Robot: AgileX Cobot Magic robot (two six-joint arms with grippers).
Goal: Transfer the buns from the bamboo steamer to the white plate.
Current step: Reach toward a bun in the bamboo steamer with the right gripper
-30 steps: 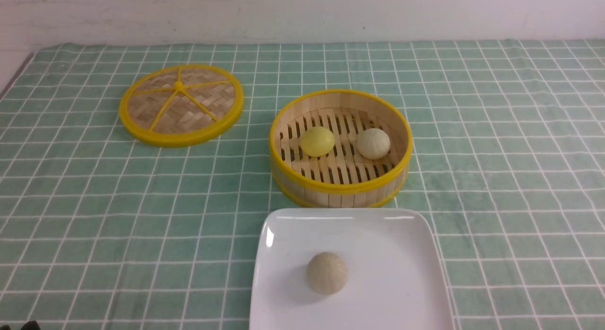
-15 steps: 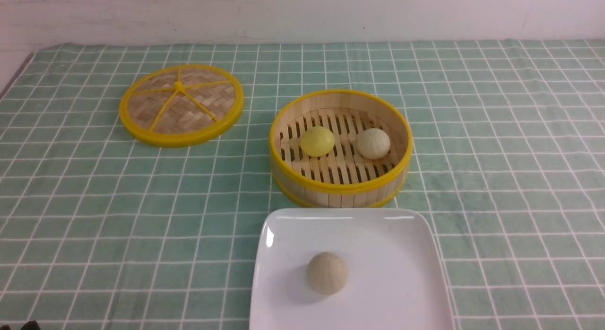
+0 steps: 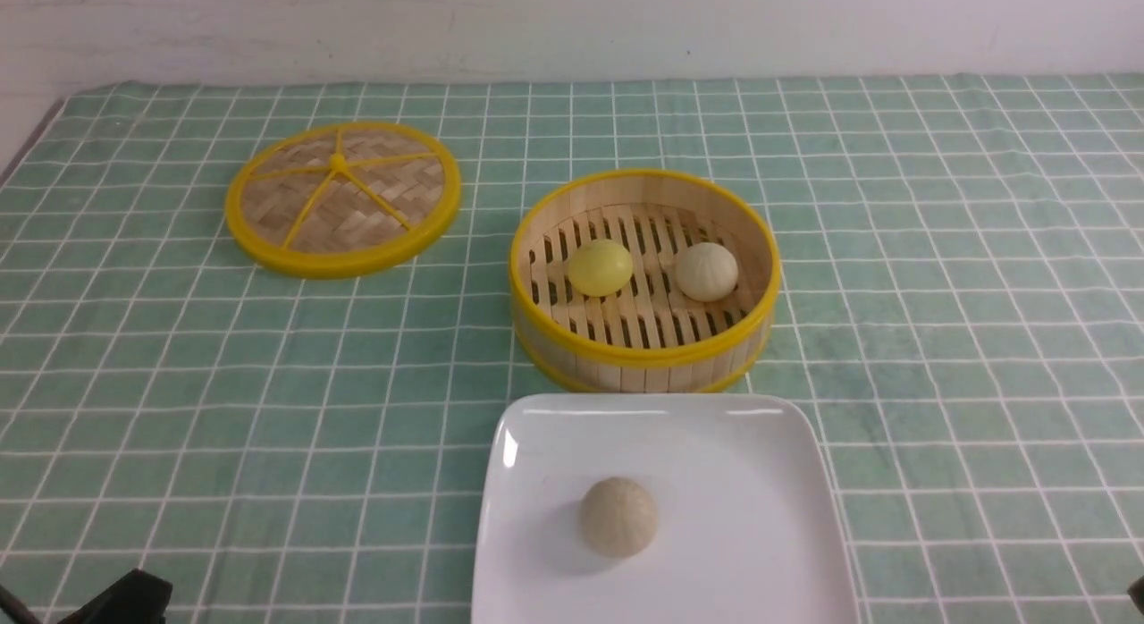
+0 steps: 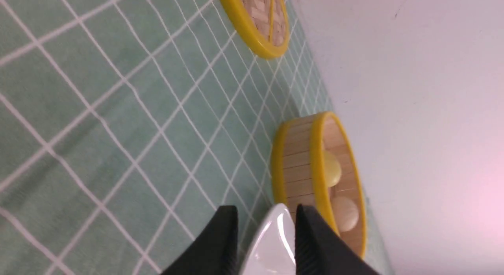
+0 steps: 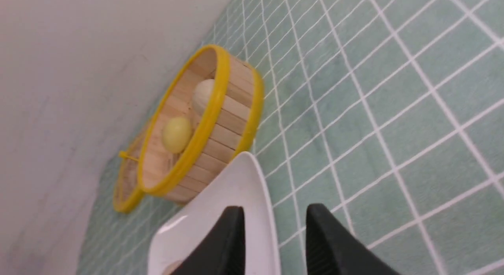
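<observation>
Front view: the steamer stands just right of the frame's centre on the green checked cloth. On its slats sit the yellow bun, to the left, and the cream bun, to the right, a little apart. The white plate fills the lower middle, its far edge just beside the steamer's near wall. A tan bun rests on the plate, left of its middle. The lid lies flat in the upper left, well apart from the steamer. A dark bit of my left arm pokes in at the bottom left corner

Left wrist view: my left claw hangs above the cloth with its two black fingers parted and nothing between them. A corner of the plate shows through the gap. Beyond it the steamer holds both buns, and the lid lies farther off

Right wrist view: my right claw is likewise spread and empty, poised over the cloth to the right of the plate. The steamer stands just past the plate with both buns inside, and the lid peeks out behind it
</observation>
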